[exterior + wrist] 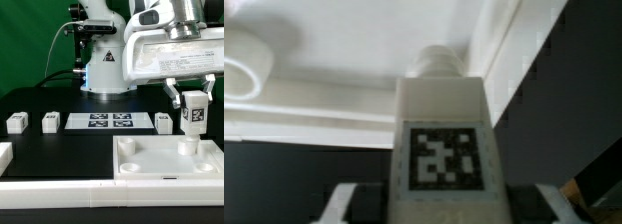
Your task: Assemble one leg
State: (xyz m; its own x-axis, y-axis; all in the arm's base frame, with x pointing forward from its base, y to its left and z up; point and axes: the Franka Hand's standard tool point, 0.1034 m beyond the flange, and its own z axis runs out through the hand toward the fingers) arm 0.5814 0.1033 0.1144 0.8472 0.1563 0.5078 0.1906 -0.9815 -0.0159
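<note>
My gripper (193,104) is shut on a leg (193,114), a small white block with a black-and-white tag, and holds it upright. The leg's lower end is at the right far corner socket (188,148) of the large white tray (150,170); I cannot tell whether it touches. In the wrist view the leg (445,140) sits between my two fingers (345,205) with its narrow peg end pointing at the tray (349,100). My gripper (446,208) grips it by the sides.
Three more legs lie on the black table: two at the exterior view's left (15,123) (50,122) and one (164,122) beside the marker board (110,122). A white part (4,155) lies at the left edge. The robot base (103,70) stands behind.
</note>
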